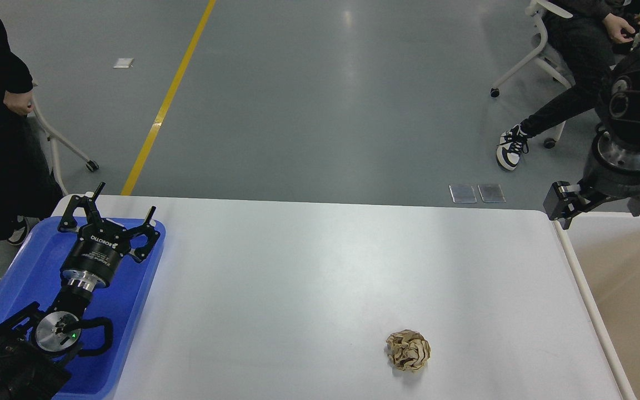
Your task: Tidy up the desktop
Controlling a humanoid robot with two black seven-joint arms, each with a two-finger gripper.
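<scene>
Large smooth white rectangular worktop (320,266) fills frame centre; crumpled brown paper ball (408,350) lower right. Left tool (110,214) fingers apart over blue plastic tray (142,289). Right tool (567,203) state unclear. Approach ball from above, pinch at widest part, gently.

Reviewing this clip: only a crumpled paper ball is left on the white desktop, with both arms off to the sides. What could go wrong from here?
1. The crumpled paper ball looks light and irregular; a tool closing off-centre could nudge it across the smooth desktop rather than grip it.
2. The right tool hangs at the corner by the beige bin; swinging in low might clip its rim.
3. The left tool, open over the blue tray, might catch its edge on leaving.
</scene>
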